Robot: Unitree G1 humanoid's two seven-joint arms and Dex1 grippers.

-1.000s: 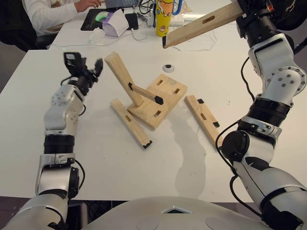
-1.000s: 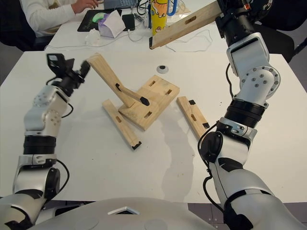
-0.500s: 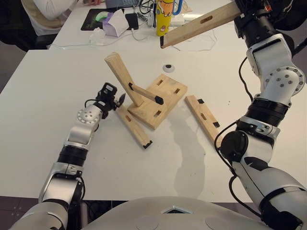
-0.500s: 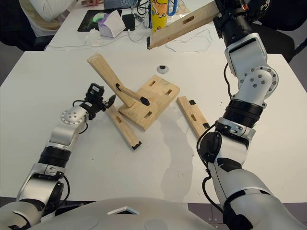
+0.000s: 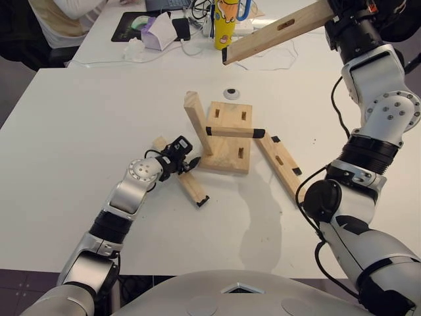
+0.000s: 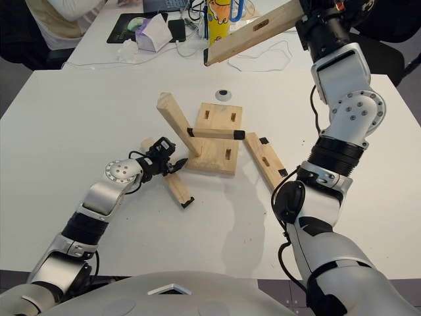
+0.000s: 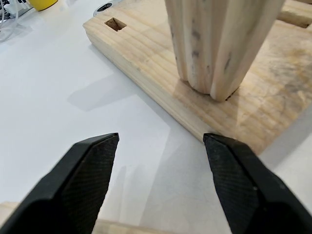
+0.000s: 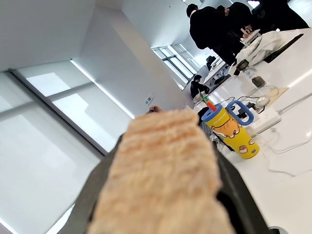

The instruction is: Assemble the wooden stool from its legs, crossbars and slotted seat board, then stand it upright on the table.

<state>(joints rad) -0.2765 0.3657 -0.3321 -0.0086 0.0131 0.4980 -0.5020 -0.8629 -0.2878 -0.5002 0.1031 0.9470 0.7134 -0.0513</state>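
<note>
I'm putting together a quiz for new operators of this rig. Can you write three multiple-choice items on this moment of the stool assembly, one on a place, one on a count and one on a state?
1. Where is the leg that the right gripper grips?
A) lying flat on the tabletop
B) raised in the air
C) standing in a slot

2. How many legs lie flat on the table?
A) one
B) two
C) four

3. The left gripper is:
A) open and empty
B) shut on a crossbar
C) shut on a leg

Answers:
1 B: the gripper holds that leg well above the tabletop.
2 B: one lies by the left gripper, and the other lies to the right of the seat board, at.
3 A: its fingers stand apart with bare table between them.
</note>
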